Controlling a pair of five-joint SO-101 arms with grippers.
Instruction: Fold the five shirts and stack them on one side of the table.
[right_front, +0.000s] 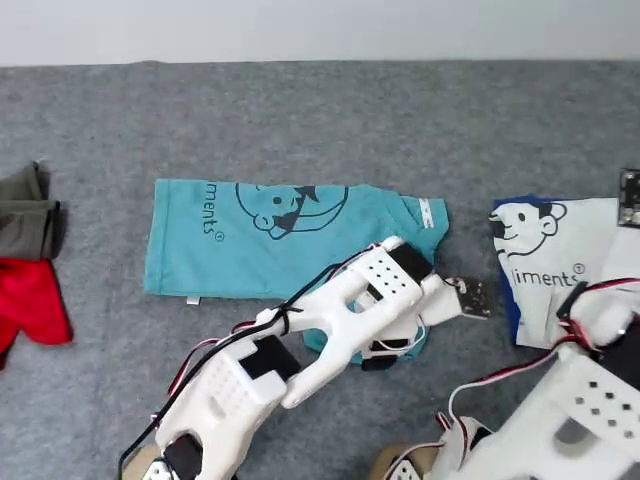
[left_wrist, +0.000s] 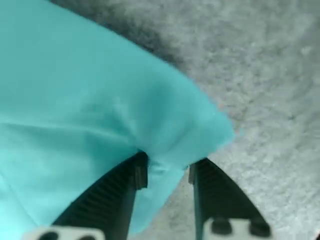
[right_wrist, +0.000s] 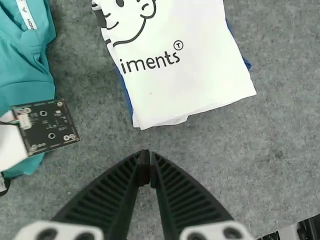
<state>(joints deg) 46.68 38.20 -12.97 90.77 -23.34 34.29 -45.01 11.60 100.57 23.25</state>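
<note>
A teal shirt (right_front: 250, 250) lies flat in the middle of the grey table, print side up, with its lower right part bunched. My left gripper (left_wrist: 166, 170) is at that bunched corner, part open at a fold of the teal shirt (left_wrist: 75, 110). To the right, a folded white shirt (right_front: 560, 270) rests on a blue shirt (right_front: 513, 320). My right gripper (right_wrist: 148, 161) hangs shut and empty over bare table, a short way in front of the white shirt (right_wrist: 175, 65).
A red shirt (right_front: 30, 300) and an olive shirt (right_front: 25, 220) lie crumpled at the table's left edge. The left arm's small circuit board (right_wrist: 45, 127) sticks out between the teal and white shirts. The far side of the table (right_front: 330, 110) has free room.
</note>
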